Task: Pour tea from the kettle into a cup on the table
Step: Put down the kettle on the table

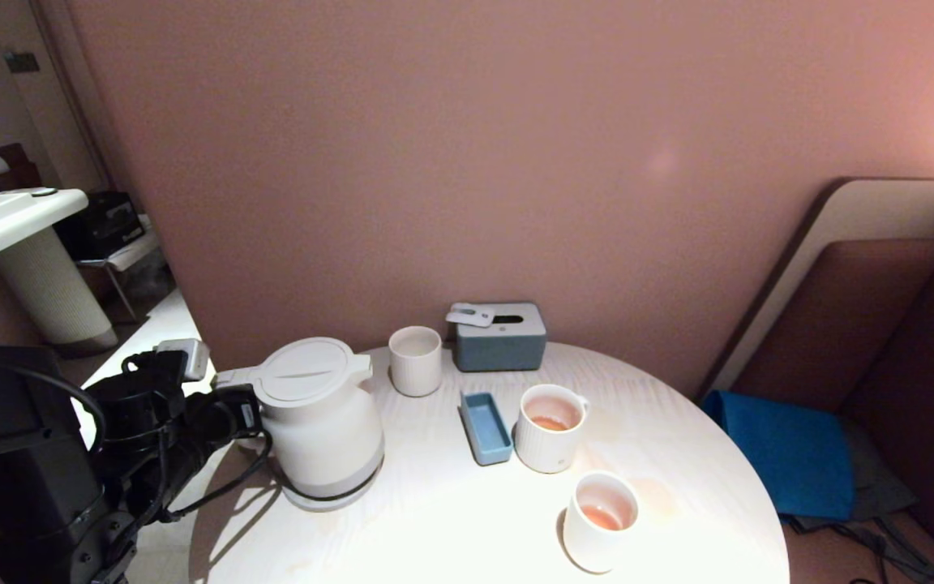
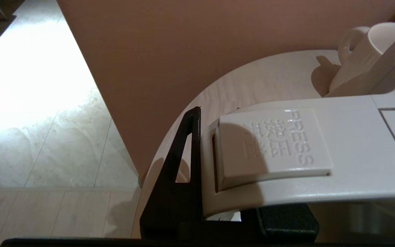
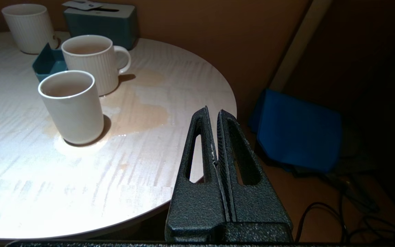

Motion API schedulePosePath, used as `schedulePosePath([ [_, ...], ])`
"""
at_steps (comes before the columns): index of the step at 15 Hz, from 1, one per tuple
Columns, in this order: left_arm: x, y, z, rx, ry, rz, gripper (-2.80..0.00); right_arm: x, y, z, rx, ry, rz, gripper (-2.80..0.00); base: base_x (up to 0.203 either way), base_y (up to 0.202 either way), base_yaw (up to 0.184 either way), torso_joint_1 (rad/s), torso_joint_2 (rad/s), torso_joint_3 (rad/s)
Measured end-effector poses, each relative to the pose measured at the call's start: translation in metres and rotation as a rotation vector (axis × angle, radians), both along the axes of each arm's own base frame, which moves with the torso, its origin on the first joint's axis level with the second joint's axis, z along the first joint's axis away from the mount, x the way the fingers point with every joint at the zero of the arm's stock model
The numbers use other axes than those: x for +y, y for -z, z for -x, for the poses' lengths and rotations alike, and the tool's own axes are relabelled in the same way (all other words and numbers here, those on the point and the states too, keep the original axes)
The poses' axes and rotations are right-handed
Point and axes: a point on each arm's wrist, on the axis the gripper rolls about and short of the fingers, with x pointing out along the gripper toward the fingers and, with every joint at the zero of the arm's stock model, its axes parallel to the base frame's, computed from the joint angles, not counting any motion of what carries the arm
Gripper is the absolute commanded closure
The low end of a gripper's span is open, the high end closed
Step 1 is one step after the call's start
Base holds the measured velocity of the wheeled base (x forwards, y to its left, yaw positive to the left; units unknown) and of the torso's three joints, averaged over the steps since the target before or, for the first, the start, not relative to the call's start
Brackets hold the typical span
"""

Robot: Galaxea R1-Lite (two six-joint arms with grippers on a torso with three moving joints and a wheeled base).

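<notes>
Black left end effector [image 1: 233, 410] level, clamped on kettle [image 1: 317, 422] handle; right end effector [image 3: 214, 118] closed, idle.

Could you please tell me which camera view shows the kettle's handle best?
The left wrist view: the handle fills it, showing the PRESS button. The head view shows the whole kettle but the left end effector hides its handle. The right wrist view shows none of it.
</notes>
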Motion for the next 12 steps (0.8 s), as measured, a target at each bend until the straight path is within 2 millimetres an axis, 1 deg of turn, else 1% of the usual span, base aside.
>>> schedulePosePath([
  [6,0.0001,-0.0067,0.0047,-0.006,0.002,-0.006,0.00,0.0000,0.0000,0.0000,0.000,0.000,0.000,0.00,0.000,0.000,0.000,0.000,0.00,0.000],
  [12,-0.0004,-0.0088,0.0006,-0.023,0.005,-0.015,0.00,0.0000,0.0000,0.0000,0.000,0.000,0.000,0.00,0.000,0.000,0.000,0.000,0.00,0.000],
])
